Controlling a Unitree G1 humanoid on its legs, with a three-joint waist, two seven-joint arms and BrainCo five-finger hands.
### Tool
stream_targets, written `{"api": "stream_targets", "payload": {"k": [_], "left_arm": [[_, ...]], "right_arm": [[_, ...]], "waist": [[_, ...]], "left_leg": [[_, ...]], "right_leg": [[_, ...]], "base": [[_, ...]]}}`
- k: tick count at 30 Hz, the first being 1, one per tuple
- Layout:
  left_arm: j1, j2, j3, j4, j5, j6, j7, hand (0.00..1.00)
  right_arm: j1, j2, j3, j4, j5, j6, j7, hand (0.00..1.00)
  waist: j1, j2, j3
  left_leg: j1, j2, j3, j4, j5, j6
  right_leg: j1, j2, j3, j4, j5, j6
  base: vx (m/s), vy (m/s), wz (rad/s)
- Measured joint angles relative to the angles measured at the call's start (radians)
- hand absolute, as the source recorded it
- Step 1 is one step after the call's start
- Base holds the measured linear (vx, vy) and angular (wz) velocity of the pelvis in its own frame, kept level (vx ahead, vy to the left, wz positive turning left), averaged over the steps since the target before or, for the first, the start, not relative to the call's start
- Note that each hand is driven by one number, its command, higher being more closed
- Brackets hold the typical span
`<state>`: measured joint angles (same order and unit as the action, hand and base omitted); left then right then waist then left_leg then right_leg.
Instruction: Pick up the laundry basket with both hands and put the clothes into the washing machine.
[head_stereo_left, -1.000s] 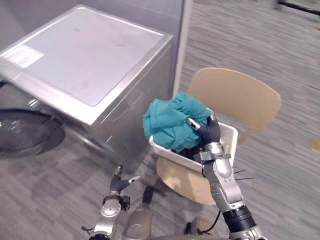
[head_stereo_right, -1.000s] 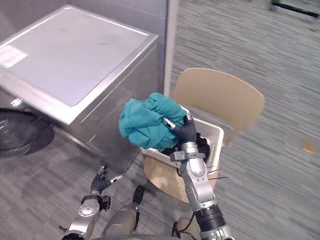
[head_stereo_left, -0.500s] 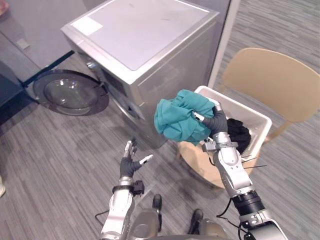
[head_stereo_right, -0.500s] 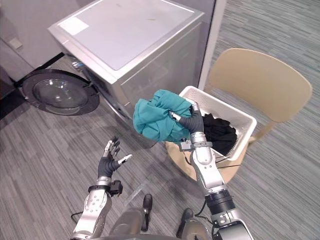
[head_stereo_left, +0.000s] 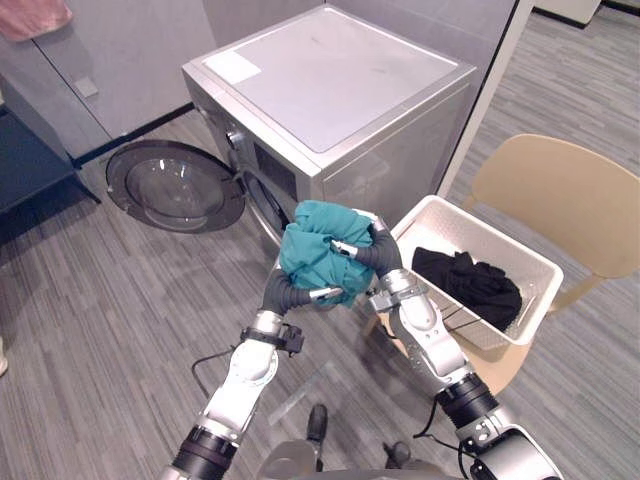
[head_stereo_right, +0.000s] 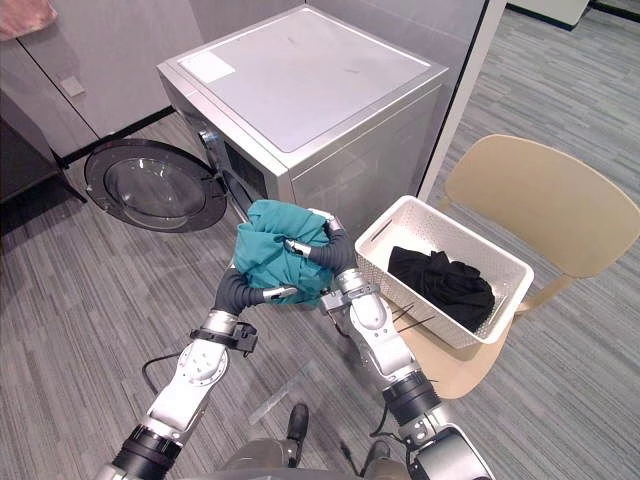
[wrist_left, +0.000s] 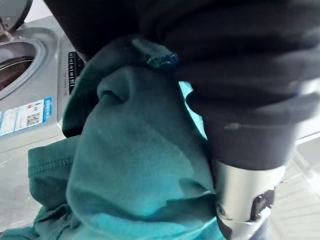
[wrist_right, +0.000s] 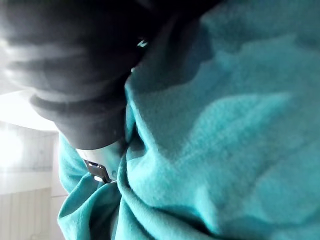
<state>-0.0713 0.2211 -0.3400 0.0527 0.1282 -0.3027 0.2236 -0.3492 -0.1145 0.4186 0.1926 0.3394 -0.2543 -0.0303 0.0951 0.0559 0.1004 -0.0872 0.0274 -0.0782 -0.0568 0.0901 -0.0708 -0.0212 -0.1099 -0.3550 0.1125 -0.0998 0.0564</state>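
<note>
Right robot hand (head_stereo_left: 375, 255) first: clenched round a bunched teal shirt (head_stereo_left: 315, 245), gripping it from the basket side. Left robot hand (head_stereo_left: 290, 295) next: spread open against the same bundle from the lower left, not yet grasping it. Shirt held by the right hand in the air, clear of the floor (head_stereo_left: 100, 320), just before the front corner of the washing machine (head_stereo_left: 330, 90).

Outward from there: round door (head_stereo_left: 175, 190) swung wide open toward the left. White basket (head_stereo_left: 500, 235) resting on the seat of a pale wooden chair (head_stereo_left: 560, 195) to the right of the machine, touched by neither hand. One black garment (head_stereo_left: 470, 280) heaped inside it, toward its far end.

Judged by this, about halfway. Done, seemingly: door opened, one piece lifted out of the basket. Left to do: push the teal shirt through the opening, let go, return for the black garment and load it as well. Not carried out as worded, though: basket not lifted with both hands but left on the chair.

Seen from the head: whole layout, both arms meeting at the bundle, basket and its contents. Seen from the left wrist instead: teal folds up close, and beyond them the machine's front with a sticker (wrist_left: 25, 116) and the rim of the drum opening, so probably near the opening already. Seen from the right wrist: cloth pressed tight against the dark cover, a sign of a firm grip.
</note>
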Motion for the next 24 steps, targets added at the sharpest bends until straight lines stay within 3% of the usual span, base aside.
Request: {"api": "stream_targets", "payload": {"k": [3,4,15,17,24], "left_arm": [[-0.019,0.011,-0.012,0.023,0.004,0.003,0.015,1.0],[-0.02,0.012,-0.012,0.027,0.004,0.003,0.02,1.0],[-0.019,0.016,-0.039,0.087,0.003,0.011,0.046,1.0],[-0.018,0.011,-0.035,0.101,0.003,0.01,0.048,1.0],[0.093,-0.082,0.118,0.089,-0.013,0.01,0.048,1.0]], "right_arm": [[0.0,0.0,0.057,0.0,0.068,0.0,0.016,1.0],[0.0,0.0,0.065,0.0,0.075,0.0,0.016,0.0],[0.012,-0.033,0.111,0.028,0.079,-0.001,0.016,0.0],[0.024,-0.041,0.105,0.023,0.036,0.0,0.015,0.0],[0.259,-0.062,-0.044,-0.19,-0.326,0.002,-0.012,0.0]], "waist": [[0.0,-0.001,-0.03],[0.0,-0.001,-0.032],[0.001,-0.003,-0.047],[0.001,-0.005,-0.048],[-0.005,-0.008,-0.052]], "left_leg": [[0.002,0.022,-0.004,-0.012,0.013,-0.018],[0.003,0.025,-0.004,-0.014,0.014,-0.02],[-0.001,0.075,-0.007,-0.015,0.018,-0.026],[0.0,0.077,-0.004,-0.015,0.018,-0.026],[0.02,0.072,0.024,-0.032,0.019,-0.026]], "right_leg": [[0.001,0.024,0.002,-0.014,0.009,-0.014],[0.001,0.028,0.003,-0.015,0.01,-0.016],[-0.003,0.081,0.015,-0.029,0.026,-0.046],[-0.004,0.083,0.018,-0.028,0.026,-0.047],[-0.016,0.081,0.048,-0.009,0.018,-0.046]], "base": [[-0.02,-0.085,-0.03],[-0.04,-0.071,-0.05],[-0.05,-0.052,-0.04],[0.01,-0.025,-0.04],[0.05,-0.008,-0.12]]}}
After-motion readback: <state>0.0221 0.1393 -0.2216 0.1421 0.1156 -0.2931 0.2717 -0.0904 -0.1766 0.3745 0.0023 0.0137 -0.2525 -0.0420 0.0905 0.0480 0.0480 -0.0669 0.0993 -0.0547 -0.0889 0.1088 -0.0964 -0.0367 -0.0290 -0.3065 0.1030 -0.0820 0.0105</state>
